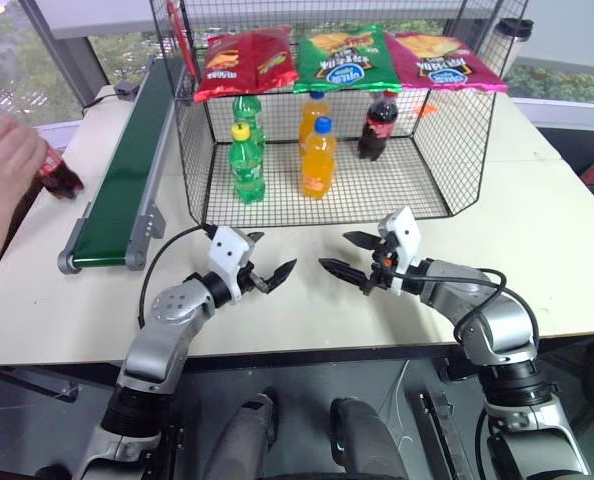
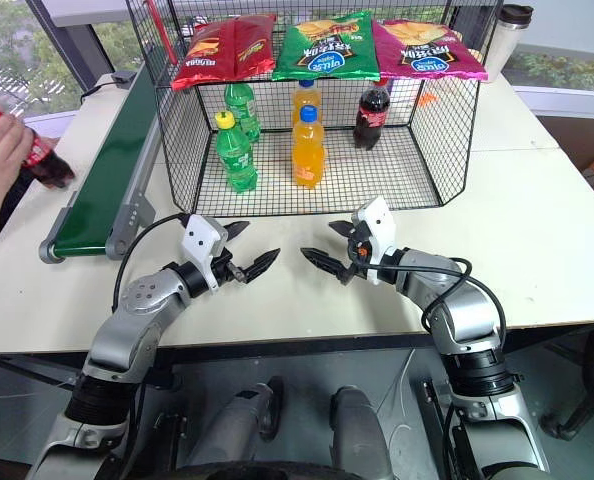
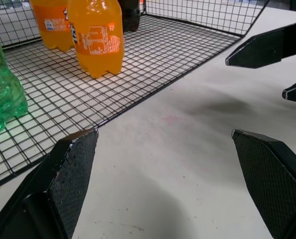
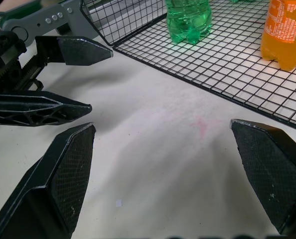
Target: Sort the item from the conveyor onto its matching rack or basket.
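- left eye view: a person's hand (image 1: 5,160) at the far left edge of the table (image 1: 537,230) holds the cola bottle (image 1: 59,176), just left of the conveyor (image 1: 127,170) and not on the belt.
- the conveyor runs from near-left away to the far side, its near roller end close to the table's left front part; its right rail sits just beside the left wall of the wire cage (image 1: 457,150).
- inside the cage on the mesh floor: two green bottles (image 1: 245,160) left, two orange bottles (image 1: 318,155) in the middle, one dark cola bottle inside the cage (image 1: 377,125) further right, with bare mesh to the right of it and along the near edge.
- three snack bags (image 1: 347,58) lie on the top shelf.
- left gripper (image 1: 265,272) and right gripper (image 1: 349,265) hover over bare tabletop just near of the cage's front edge, tips pointing at each other with a gap between them.
- both claws spread wide, nothing in them; the wrist views show white table between the pads.
- open table stretches right of the cage and all along the near edge.
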### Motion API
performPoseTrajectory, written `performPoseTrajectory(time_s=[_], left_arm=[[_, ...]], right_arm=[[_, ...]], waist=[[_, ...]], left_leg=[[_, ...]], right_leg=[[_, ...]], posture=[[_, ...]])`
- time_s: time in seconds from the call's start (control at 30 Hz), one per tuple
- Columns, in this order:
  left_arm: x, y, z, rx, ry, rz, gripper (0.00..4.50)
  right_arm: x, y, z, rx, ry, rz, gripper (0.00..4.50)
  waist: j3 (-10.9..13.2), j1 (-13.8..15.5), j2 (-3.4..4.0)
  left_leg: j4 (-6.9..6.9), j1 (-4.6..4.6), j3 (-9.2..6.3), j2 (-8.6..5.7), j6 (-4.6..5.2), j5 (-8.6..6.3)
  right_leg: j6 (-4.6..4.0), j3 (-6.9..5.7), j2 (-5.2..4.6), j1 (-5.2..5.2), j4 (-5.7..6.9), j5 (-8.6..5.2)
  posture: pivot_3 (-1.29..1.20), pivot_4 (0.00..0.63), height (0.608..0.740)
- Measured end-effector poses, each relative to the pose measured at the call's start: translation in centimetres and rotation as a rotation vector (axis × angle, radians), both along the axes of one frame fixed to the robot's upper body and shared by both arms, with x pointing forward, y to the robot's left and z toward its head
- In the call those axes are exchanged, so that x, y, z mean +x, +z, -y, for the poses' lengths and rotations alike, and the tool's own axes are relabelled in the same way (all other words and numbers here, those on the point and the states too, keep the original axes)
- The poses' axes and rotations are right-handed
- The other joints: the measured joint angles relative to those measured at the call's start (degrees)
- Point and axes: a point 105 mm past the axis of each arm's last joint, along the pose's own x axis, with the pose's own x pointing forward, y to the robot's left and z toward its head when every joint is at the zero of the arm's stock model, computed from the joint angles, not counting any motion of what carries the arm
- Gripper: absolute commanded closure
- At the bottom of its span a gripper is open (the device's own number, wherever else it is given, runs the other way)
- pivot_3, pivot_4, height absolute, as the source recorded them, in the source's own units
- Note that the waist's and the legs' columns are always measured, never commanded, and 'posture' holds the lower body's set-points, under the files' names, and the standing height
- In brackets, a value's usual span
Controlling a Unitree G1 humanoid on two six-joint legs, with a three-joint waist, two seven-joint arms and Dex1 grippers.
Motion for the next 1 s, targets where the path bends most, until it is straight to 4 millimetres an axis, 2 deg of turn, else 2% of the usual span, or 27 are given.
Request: performPoseTrajectory(time_s=[1.0], left_arm=[[0.3, -0.09, -0.21, 0.011, 0.026, -0.013, 0.0]], right_arm=[[0.11, 0.09, 0.16, 0.003, -0.012, 0.003, 0.05]], waist=[[0.0, 0.0, 0.0]], left_leg=[[-0.01, -0.01, -0.01, 0.0, 0.0, 0.0]], right_leg=[[0.02, 0.0, 0.0, 0.0, -0.01, -0.01]], posture=[[0.0, 0.15, 0.738]])
